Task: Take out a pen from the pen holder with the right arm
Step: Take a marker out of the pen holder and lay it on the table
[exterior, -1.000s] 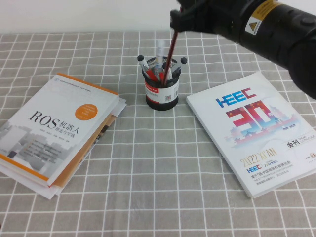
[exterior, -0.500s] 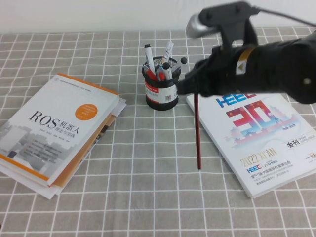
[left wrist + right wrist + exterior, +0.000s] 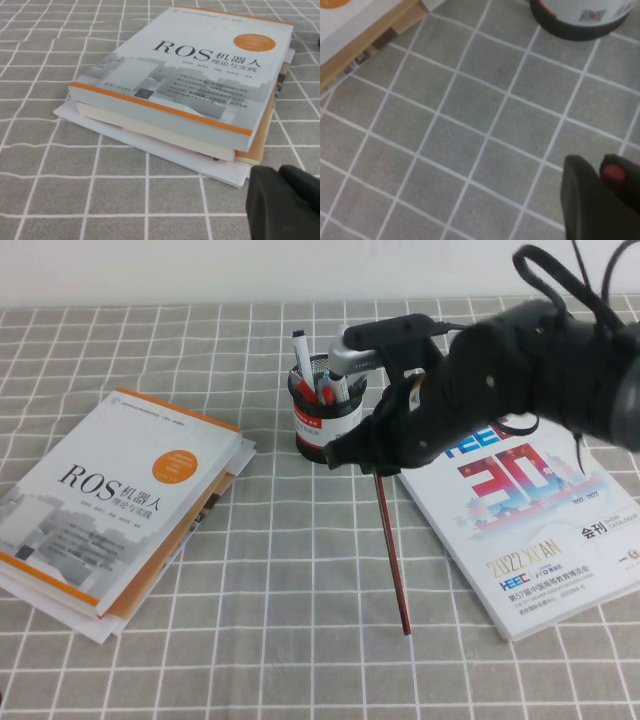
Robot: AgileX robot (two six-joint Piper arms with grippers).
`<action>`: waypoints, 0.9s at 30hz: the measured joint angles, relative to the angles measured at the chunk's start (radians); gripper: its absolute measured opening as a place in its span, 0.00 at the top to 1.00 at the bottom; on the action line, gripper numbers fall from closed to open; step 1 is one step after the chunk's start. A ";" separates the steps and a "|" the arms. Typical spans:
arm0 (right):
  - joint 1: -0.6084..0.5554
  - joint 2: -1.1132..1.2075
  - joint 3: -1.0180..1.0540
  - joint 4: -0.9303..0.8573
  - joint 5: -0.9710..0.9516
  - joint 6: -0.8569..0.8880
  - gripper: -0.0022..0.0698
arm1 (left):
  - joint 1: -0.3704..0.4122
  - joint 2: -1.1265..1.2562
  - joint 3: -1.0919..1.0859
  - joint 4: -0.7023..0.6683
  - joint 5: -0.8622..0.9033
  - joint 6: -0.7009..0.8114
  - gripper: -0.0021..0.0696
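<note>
In the high view the black mesh pen holder (image 3: 325,432) stands at the table's back middle with several markers in it. My right gripper (image 3: 378,462) hangs just right of the holder, shut on the upper end of a thin dark red pen (image 3: 392,550). The pen slants down toward me and its tip is close to the checked cloth. The right wrist view shows the pen's red end (image 3: 612,173) pinched between the black fingers, with the holder's base (image 3: 580,17) further off. My left gripper (image 3: 272,172) rests shut beside the book stack.
A stack of books topped by a grey and orange ROS book (image 3: 120,490) lies at the left. A white HEEC booklet (image 3: 520,510) lies at the right, close to the pen. Bare checked cloth (image 3: 300,620) spreads between them toward the front edge.
The right gripper lifted the red pen out of the holder, carried it right, then came down. The pen now slants toward the cloth. The left arm stayed put.
</note>
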 joint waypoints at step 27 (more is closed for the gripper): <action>-0.140 0.312 -0.171 0.322 0.020 -0.228 0.95 | 0.000 0.000 0.000 0.000 0.000 0.000 0.98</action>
